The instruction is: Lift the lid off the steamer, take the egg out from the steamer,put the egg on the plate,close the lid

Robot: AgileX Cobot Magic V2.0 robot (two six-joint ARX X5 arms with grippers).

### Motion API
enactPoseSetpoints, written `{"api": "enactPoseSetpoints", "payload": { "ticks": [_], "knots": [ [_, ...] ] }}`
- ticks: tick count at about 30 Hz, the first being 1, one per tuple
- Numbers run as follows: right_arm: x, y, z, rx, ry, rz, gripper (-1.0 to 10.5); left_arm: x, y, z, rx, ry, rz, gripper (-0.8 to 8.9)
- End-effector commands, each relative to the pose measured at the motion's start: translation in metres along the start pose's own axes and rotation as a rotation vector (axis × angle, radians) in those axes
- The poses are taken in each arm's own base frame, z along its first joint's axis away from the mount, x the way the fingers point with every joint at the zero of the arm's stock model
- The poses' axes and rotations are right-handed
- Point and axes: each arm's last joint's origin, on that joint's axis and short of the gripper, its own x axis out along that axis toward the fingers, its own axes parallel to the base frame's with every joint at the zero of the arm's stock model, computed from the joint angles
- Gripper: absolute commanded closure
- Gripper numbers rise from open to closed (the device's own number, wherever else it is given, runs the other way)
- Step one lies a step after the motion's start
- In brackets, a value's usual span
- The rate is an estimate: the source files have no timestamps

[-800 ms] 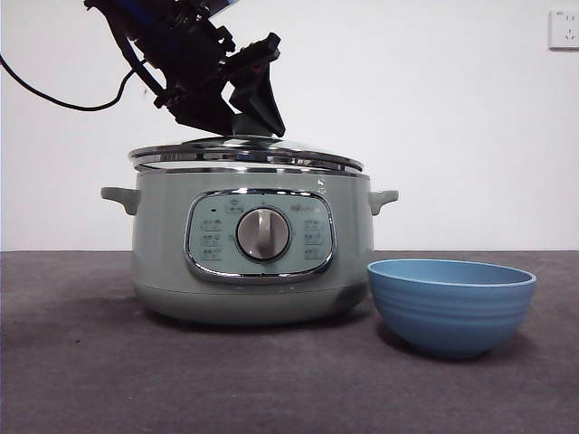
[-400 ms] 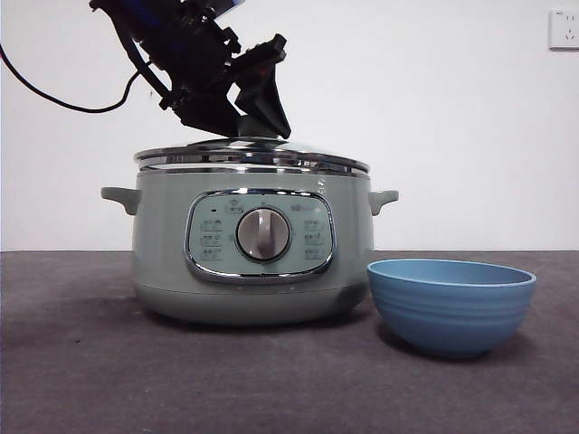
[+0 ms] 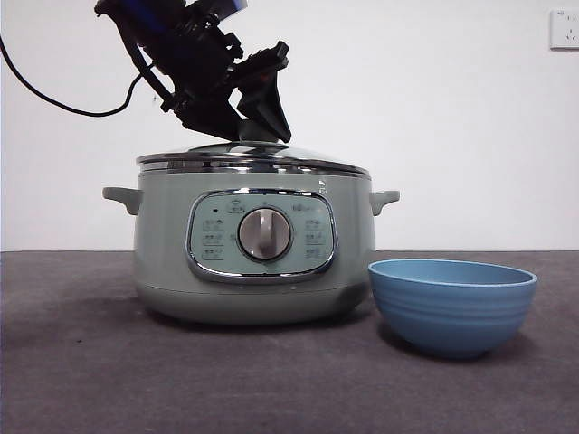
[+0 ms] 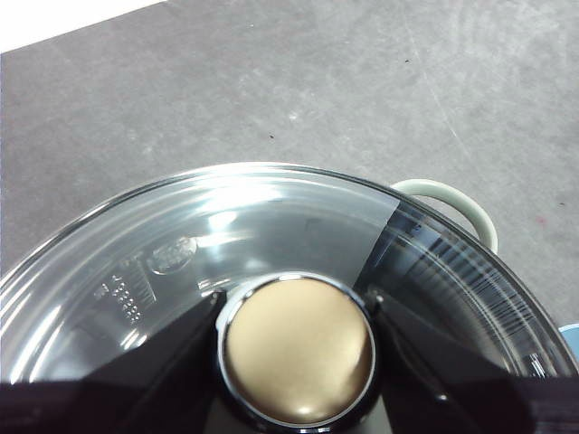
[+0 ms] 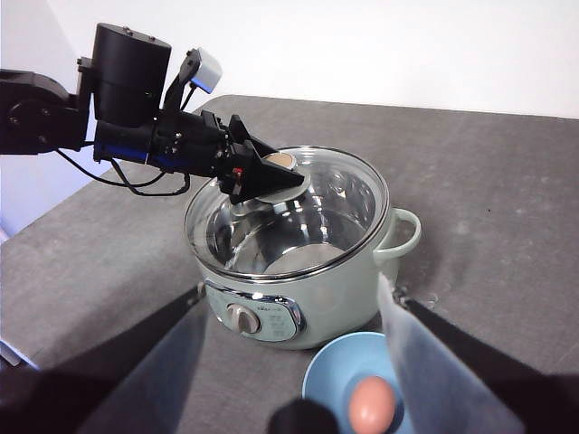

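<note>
Compared with 1 s ago, the lid has settled: its left edge, then raised and tilted above the pot's rim, now lies level on the steamer, and the dark arm above it has shifted slightly to the right. Front view: the left gripper comes down from the upper left onto the knob at the lid's centre. Left wrist view: the 2 black jaws stand on either side of the knob, pressed against its chrome collar, so the left gripper is clamped on the lid and has not yet let go; the clear glass spreads around it and 1 pot handle shows beyond the rim.

Right wrist view: the right gripper hovers with its jaws spread wide and nothing between them, above the near edge of the table. Below it the plate, a blue bowl, stands just beside the steamer's front right, and the egg lies inside it. The pot's interior, seen through the glass, appears bare, though reflections hide part of it.

Judged progress: lid lifted, egg removed and egg placed on the plate are all done; closing the lid is all but done. What seems left is for the left gripper to release the knob and draw clear.
</note>
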Motion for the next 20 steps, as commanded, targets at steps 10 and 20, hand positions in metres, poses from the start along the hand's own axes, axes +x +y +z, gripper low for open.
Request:
{"api": "enactPoseSetpoints", "payload": {
  "ticks": [10, 20],
  "knots": [
    [-0.0006, 0.0002, 0.0007, 0.008, -0.008, 0.001, 6.3, 0.0097, -0.0012, -0.0002, 0.027, -0.013, -0.002, 8.22],
    [-0.0006, 0.0002, 0.0007, 0.008, -0.008, 0.001, 6.3, 0.0103, -0.0010, 0.0010, 0.050, -0.030, 0.000, 8.22]
  ]
}}
